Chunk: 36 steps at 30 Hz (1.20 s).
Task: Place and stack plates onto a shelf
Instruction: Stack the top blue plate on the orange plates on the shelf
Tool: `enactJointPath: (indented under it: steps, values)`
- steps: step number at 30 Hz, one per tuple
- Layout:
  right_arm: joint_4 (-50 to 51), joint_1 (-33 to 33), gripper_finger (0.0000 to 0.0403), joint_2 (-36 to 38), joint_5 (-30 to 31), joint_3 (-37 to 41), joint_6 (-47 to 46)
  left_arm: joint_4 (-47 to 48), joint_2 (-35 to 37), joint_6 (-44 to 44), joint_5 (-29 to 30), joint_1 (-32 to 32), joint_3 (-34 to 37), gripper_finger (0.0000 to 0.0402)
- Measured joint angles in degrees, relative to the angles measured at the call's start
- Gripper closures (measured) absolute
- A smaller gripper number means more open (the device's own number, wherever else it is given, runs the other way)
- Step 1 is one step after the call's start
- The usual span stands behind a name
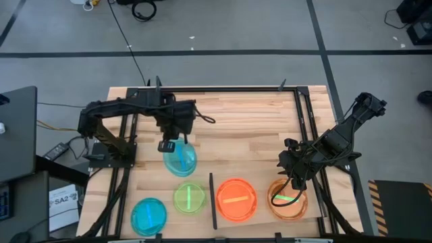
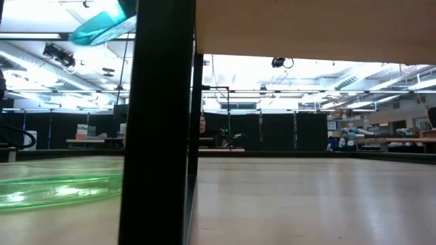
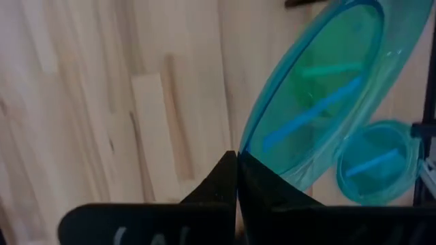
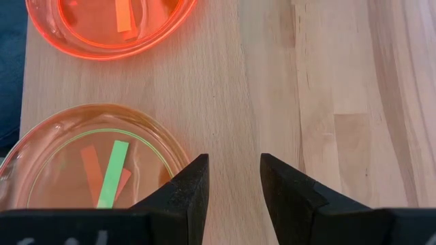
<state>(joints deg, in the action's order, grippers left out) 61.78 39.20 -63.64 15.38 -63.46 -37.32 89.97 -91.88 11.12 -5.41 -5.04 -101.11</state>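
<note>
My left gripper [image 1: 167, 146] hangs over the middle left of the table, shut on a blue plate [image 1: 181, 160], which shows high up in the low view [image 2: 102, 24]. On the table below lie another blue plate [image 1: 148, 216] and a green plate [image 1: 190, 198]. Right of the black strip [image 1: 212, 201], on the shelf [image 1: 262, 214], lie a red-orange plate [image 1: 235, 199] and an orange plate [image 1: 289, 200] with a green rim showing through it. My right gripper [image 4: 234, 180] stands open just beyond that orange plate [image 4: 95, 163], with nothing between its fingers. My left gripper pinches the blue plate's rim [image 3: 251, 151] between its two shut fingers [image 3: 218, 178]. The fingers come from above and point down. The plate is lifted clear of the table and hangs tilted below the fingers.
In the low view the shelf's black post [image 2: 157, 122] and wooden board [image 2: 313, 27] fill the near foreground. Black frame rails [image 1: 307, 128] run along the table's sides. Bare wood [image 1: 250, 128] lies between the two arms.
</note>
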Motion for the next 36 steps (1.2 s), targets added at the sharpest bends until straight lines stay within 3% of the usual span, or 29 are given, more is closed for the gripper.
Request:
enactJointPath:
  steps: [9,19,28,36]
  values:
    - [0.0,0.0,0.0265,0.0,0.0,0.0,0.0,-1.1,0.0,-3.3,-2.2,0.1,-8.2,0.0393]
    - [0.0,0.0,0.0265,0.0,0.0,0.0,0.0,-10.6,0.0,-26.1,-10.4,0.2,-9.1,0.0393]
    - [0.0,0.0,0.0265,0.0,0.0,0.0,0.0,-20.4,-0.9,-44.3,-10.7,4.6,-9.1,0.0393]
    - [-0.4,0.0,0.0265,0.0,0.0,0.0,0.0,-26.8,-5.6,-52.2,-10.8,11.3,-9.2,0.0393]
